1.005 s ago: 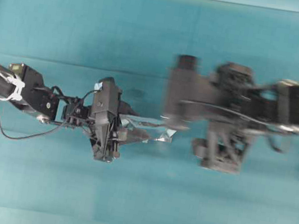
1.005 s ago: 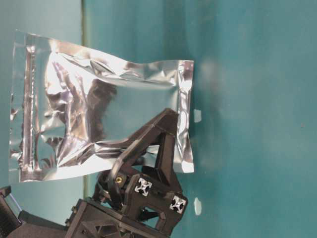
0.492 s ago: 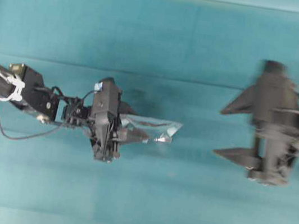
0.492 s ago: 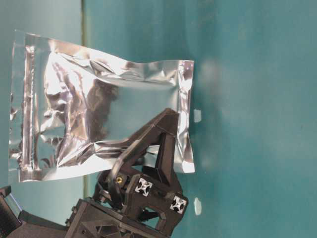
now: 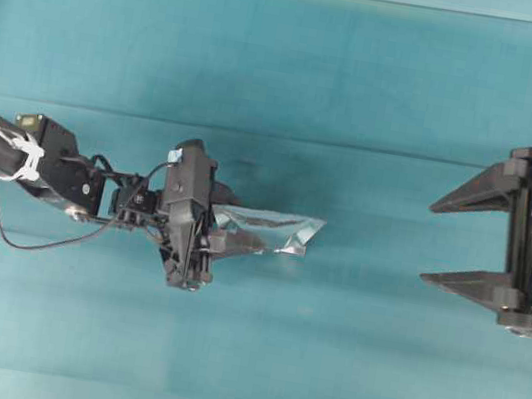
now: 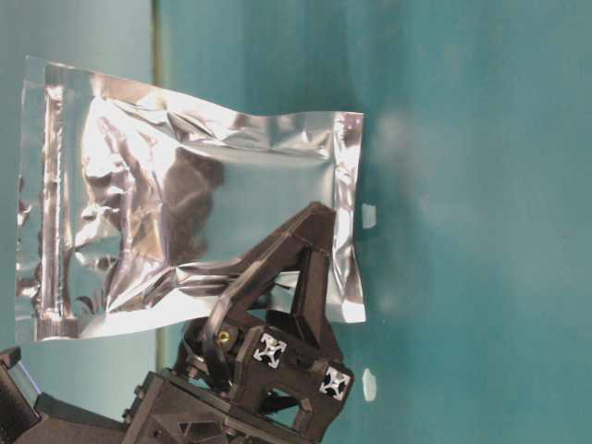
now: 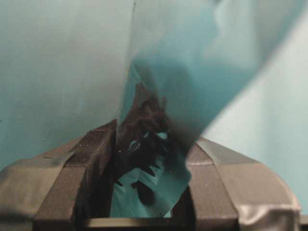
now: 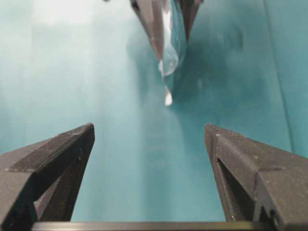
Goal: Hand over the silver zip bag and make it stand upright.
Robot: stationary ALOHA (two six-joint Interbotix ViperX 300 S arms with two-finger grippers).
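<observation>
Teal table (image 5: 288, 61): 1 silver zip bag (image 6: 185, 213), 2 grippers.

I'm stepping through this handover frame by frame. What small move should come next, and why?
Probably the left gripper should open and let go. It is shut on the silver zip bag, which appears upright on the table. The right gripper is open, well clear at the right edge.

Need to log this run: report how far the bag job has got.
Done: the handover; the silver zip bag stands on edge on the teal table. In hand: the left gripper is shut on it, while the right gripper is open and well clear. Left: letting go and seeing whether it stands alone.
</observation>
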